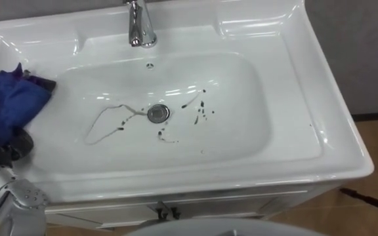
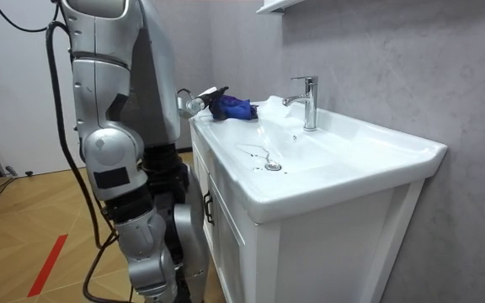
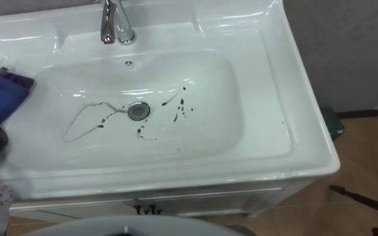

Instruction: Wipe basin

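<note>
Blue cloth sits bunched on the left rim of the basin, over my left robot hand. The cloth covers the hand, so I can't tell whether or how it's gripped. The bowl looks unwiped to me: dark marks right of the drain, more specks at its front, and a thin looping streak to its left.

To do this well I'd bring the cloth off the left rim into the bowl, keep it flat and pressed on the porcelain, start at the looping streak and sweep past the drain to the right-side marks. Overlap the passes, follow the bowl's curve, and stay clear of the tap at the back edge. Risk: the cloth bunches and skates over the marks.
</note>
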